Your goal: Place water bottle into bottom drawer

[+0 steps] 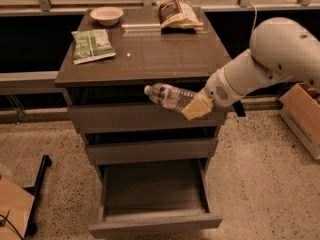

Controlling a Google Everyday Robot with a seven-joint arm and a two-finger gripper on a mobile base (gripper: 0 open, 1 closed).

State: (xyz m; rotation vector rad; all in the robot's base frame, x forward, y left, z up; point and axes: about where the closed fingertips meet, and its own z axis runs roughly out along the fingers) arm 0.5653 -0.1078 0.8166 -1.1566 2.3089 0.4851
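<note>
The water bottle is clear crinkled plastic with a white cap pointing left. My gripper is shut on its base end and holds it nearly level in front of the cabinet's top edge, above the drawers. The white arm comes in from the right. The bottom drawer is pulled out and open below, its tray bare. The two drawers above it are slightly ajar.
On the cabinet top lie a green snack bag, a brown snack bag and a small bowl. A cardboard box stands on the floor at right. A black stand foot is at lower left.
</note>
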